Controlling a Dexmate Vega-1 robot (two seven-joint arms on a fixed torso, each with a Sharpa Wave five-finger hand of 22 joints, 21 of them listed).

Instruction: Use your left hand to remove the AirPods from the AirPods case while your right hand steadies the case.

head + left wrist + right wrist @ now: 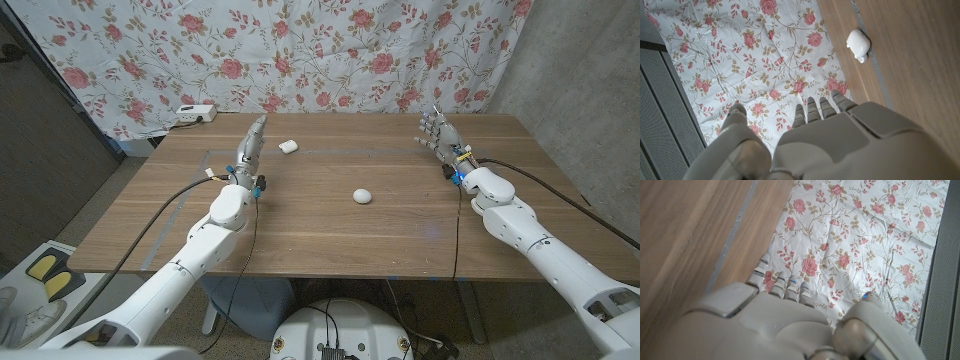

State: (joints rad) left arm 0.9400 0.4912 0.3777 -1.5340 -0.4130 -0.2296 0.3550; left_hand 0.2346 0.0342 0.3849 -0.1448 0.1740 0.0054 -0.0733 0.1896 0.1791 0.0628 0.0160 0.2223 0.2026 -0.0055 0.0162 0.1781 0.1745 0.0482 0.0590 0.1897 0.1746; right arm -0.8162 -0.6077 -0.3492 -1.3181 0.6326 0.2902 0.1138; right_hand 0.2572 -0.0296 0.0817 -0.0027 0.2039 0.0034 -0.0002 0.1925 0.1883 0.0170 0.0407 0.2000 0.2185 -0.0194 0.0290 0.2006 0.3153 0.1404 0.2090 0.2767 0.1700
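Note:
A small white egg-shaped object (362,196) lies on the wooden table (330,240) near its middle. A second small white object (288,146) lies near the far edge; in the left wrist view this object (858,45) sits just ahead of my left hand's fingers (820,107). This second object is the AirPods case. My left hand (250,142) stands with fingers straight, holding nothing, left of the far object. My right hand (438,133) is raised at the far right with fingers spread and nothing in it, well away from both.
A flowered cloth (300,50) hangs behind the table. A white power strip (195,114) sits at the table's far left corner. Cables run along both forearms. Tape lines mark the tabletop near the left hand.

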